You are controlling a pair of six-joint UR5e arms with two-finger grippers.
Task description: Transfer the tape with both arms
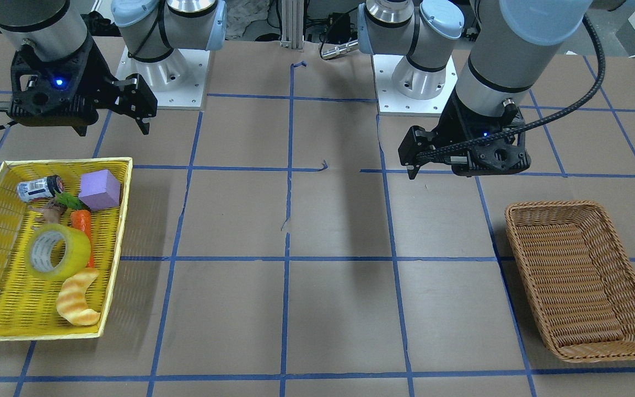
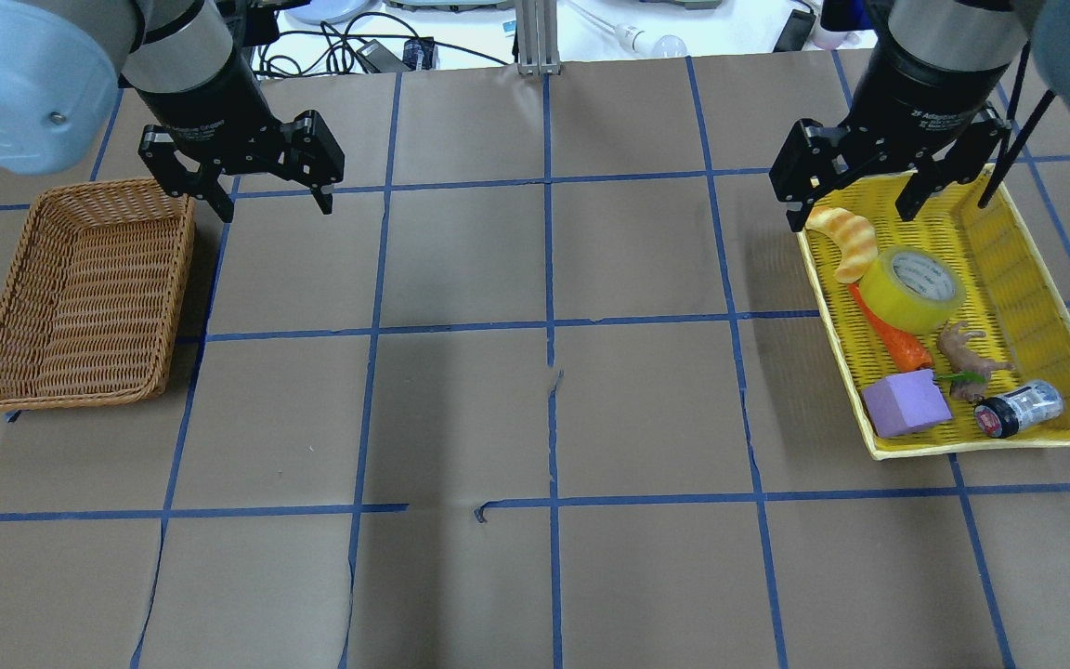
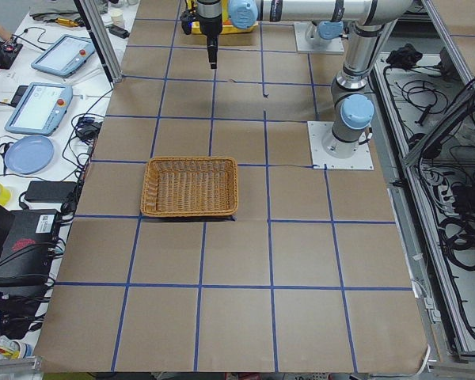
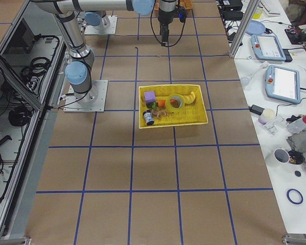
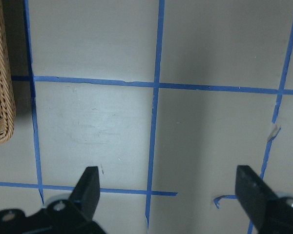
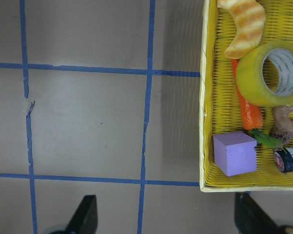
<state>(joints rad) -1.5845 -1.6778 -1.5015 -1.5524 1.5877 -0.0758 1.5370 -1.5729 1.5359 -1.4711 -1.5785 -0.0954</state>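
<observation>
Overhead: the right pincer (image 2: 855,209) hangs over the near end of a yellow tray (image 2: 962,448), spread wide and holding nothing. The tape (image 2: 916,283) lies in the tray just beyond that pincer, apart from it, between a croissant toy (image 2: 846,243) and a carrot toy (image 2: 897,344). The left pincer (image 2: 273,200) is just as wide apart and empty, with the far corner of a wicker basket (image 2: 173,279) beside it on the surface (image 2: 544,418).

Front-facing: the tape rests with its core hole tilted upward, nearer the camera than the right pincer and lower. The basket sits outward of the left pincer.

Right wrist: the two fingers stand far apart at the bottom edge, with the surface and the tray's corner between them. The tape lies ahead of the pincer, off to one side.

Left wrist: the spread fingers frame the taped surface, and the basket's edge lies outside one finger.
</observation>
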